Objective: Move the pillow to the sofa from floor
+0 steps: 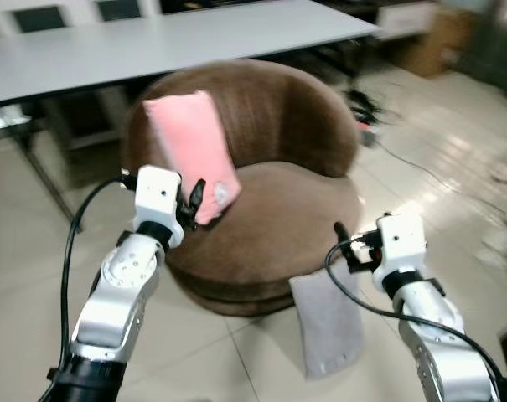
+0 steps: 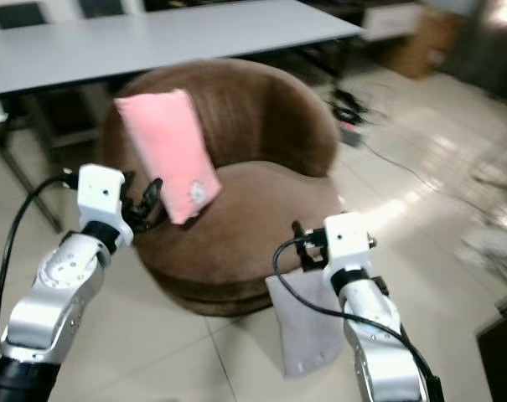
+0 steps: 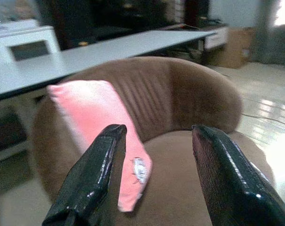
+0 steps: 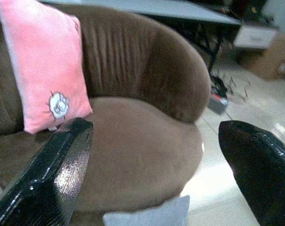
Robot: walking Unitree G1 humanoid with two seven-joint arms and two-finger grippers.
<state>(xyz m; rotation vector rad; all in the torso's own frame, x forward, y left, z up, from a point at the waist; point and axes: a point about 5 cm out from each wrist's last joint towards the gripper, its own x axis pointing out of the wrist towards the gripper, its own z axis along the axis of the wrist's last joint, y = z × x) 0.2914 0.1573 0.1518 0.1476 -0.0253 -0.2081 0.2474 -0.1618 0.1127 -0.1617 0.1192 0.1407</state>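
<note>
Grey pillow (image 1: 327, 322) on floor, leaning against sofa (image 1: 270, 226) base, just below our right hand (image 1: 344, 243). Both hands released, fingers apart; left hand (image 1: 192, 201) near pink pillow (image 1: 190, 151) on seat. Risks we judge: grabbing pink one by mistake; limp fabric slipping from shallow pinch.

I am looking over a pale tiled floor (image 1: 236, 360) that is catching bright glare at my right. A long grey table (image 1: 152, 42) is standing behind, with dark legs showing beneath. Black cables (image 1: 421, 167) are trailing across the tiles, and a brown cardboard box (image 1: 437, 38) is sitting far back, blurred.
</note>
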